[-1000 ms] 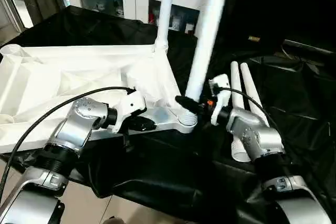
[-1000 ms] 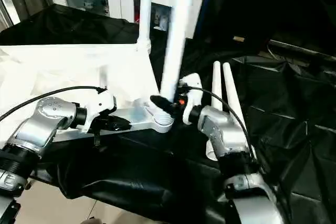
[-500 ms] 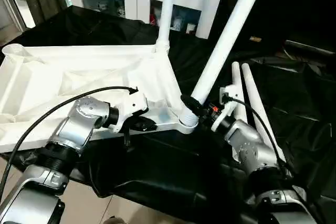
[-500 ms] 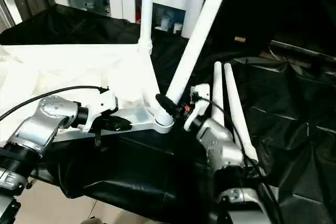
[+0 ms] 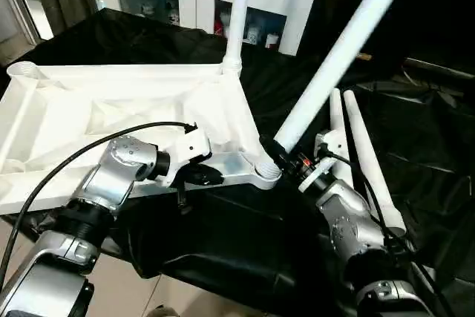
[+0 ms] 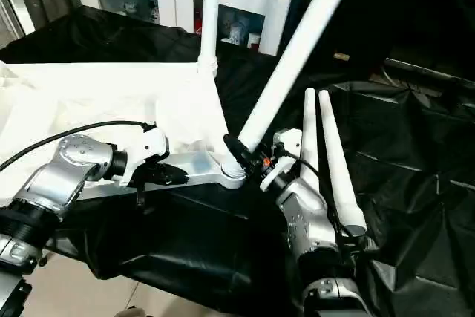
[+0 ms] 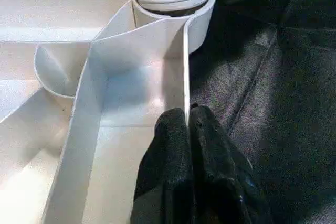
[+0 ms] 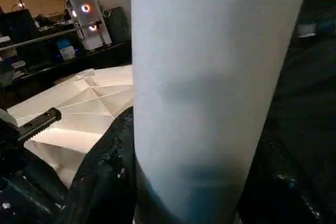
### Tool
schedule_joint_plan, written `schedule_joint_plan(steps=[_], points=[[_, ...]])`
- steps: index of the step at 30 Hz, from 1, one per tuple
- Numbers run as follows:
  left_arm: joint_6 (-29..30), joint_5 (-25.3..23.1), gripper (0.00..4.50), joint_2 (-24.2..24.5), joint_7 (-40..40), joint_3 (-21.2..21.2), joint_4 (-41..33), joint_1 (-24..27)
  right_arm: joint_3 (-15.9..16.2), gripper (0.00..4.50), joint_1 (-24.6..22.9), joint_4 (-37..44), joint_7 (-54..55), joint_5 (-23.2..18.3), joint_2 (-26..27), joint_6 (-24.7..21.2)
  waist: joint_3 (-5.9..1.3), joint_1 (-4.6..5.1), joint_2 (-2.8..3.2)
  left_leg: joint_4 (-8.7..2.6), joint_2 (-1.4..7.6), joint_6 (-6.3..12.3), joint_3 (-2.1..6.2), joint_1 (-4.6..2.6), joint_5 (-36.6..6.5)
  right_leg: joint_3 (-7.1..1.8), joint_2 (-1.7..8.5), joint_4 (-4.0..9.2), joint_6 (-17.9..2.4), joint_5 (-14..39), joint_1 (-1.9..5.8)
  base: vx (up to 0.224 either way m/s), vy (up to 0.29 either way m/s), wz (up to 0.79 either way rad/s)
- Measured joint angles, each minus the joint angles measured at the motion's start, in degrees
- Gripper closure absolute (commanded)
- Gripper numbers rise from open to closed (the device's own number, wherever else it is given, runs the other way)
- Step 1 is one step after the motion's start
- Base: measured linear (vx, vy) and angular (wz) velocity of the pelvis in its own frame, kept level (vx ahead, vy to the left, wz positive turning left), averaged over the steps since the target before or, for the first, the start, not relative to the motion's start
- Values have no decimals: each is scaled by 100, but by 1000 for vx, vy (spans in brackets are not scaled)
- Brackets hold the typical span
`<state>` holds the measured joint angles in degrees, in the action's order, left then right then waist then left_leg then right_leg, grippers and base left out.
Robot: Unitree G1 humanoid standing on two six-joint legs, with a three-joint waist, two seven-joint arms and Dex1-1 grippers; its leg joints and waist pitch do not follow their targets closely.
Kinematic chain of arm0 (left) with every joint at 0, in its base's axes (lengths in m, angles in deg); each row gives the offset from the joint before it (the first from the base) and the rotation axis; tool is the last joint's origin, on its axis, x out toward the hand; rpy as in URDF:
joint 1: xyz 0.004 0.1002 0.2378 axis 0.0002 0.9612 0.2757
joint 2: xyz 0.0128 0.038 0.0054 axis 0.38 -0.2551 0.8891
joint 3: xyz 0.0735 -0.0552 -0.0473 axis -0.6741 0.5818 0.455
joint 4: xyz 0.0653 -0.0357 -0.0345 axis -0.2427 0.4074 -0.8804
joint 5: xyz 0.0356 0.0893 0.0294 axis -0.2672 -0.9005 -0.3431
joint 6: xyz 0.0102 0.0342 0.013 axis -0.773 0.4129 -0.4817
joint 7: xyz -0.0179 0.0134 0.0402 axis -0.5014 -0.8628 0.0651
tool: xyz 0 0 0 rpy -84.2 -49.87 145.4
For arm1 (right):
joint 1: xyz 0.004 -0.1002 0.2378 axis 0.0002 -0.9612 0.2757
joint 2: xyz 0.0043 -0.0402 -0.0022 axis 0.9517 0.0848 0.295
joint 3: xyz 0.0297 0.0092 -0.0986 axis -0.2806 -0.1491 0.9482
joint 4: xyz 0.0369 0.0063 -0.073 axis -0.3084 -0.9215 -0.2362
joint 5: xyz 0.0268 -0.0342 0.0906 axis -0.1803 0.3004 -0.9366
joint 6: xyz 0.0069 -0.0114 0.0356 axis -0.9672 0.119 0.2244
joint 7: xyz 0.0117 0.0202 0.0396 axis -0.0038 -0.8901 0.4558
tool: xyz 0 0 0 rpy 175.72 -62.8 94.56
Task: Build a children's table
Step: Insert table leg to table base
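White plastic everywhere: the table top (image 5: 111, 120) lies upside down across the left half of the frame on a black cloth (image 5: 223, 235), its ribbed underside facing up, thin walls crossing in slanted lines between round corner sockets. One leg (image 5: 236, 16) stands upright in the far corner socket, at top centre. A threaded socket (image 5: 266, 171) sits at the near corner, close to mid-frame, and an empty one shows at the upper left corner.

The left gripper (image 5: 202, 177) has its black fingers (image 7: 176, 145) pinched together on the thin near edge wall of the top, just beside that near socket; in the left wrist view the wall runs straight between the two fingertips.

The right gripper (image 5: 276, 155) clamps the low end of a second leg (image 5: 338, 53), a smooth white tube leaning steeply toward the upper right of the frame. Its lower end is right at the near socket; whether it is seated I cannot tell.

Two more legs (image 5: 349, 146) lie side by side on the cloth at right of centre, touching or nearly so. A white cabinet with glass doors (image 5: 185, 1) stands along the top edge.
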<state>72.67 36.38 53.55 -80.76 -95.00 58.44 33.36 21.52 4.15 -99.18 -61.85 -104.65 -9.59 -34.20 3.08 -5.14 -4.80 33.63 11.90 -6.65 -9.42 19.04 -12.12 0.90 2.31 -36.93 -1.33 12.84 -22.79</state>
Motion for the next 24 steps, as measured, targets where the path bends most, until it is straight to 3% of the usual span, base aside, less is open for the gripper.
schedule_joint_plan(steps=[12, 16, 24], points=[[-138, 49, 450, -10, -74, -71, 37, -12, 337, 259, -305, 442, -128, 279, -312, 243, 3, -27, 6, -10, 0, 5, 0, 1, -3, 3, 1, 21, 0, 0, 0, 0, 0, 0], [-163, 50, 450, -8, -22, -84, 54, -12, 537, 259, -288, 576, -172, 598, -496, 363, 2, -24, 3, -8, 0, 4, -1, 1, -2, 3, 1, 19, 1, 0, 4, 0, 0, 0], [-184, 39, 450, 45, -20, -98, 59, -10, 782, 259, 71, 528, -324, 734, -724, -199, -3, 2, -6, -8, 0, 3, -2, -1, -1, 2, 3, 13, 2, -1, 5, 0, 0, 0]])
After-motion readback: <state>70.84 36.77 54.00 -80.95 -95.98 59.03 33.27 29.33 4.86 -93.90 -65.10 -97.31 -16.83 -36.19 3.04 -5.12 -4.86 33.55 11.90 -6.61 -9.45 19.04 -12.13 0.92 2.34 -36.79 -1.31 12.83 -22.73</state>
